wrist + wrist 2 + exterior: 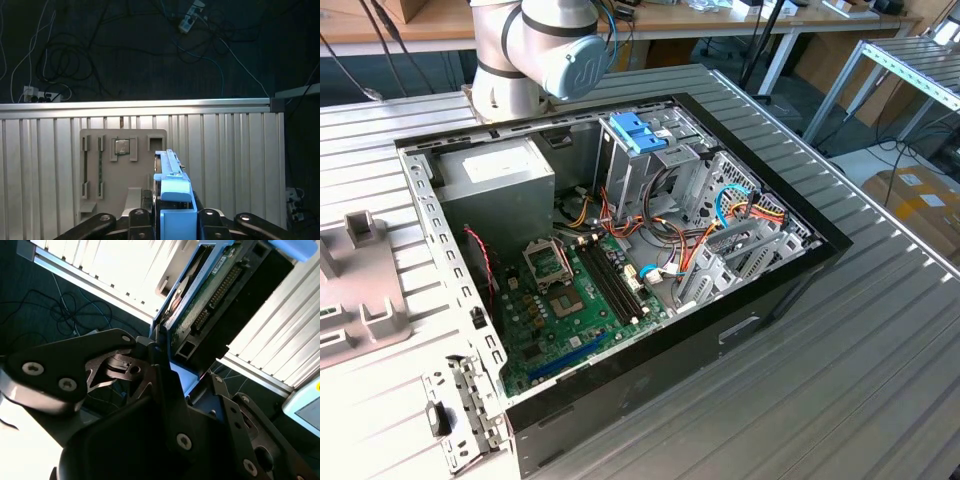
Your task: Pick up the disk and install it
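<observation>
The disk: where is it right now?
In the first wrist view the disk is clamped in the gripper, near the grey fixture plate on the ribbed table.

In the exterior view your arm [542, 45] shows as a thick grey joint with a pale blue end cap, rising at the far side of the surface and running up out of frame. In both wrist views your gripper [175, 220] [186, 377] has its black linkage fingers [140, 217] drawn in from either side, clamped on the disk [172, 187], which stands edge-on between them.
</observation>
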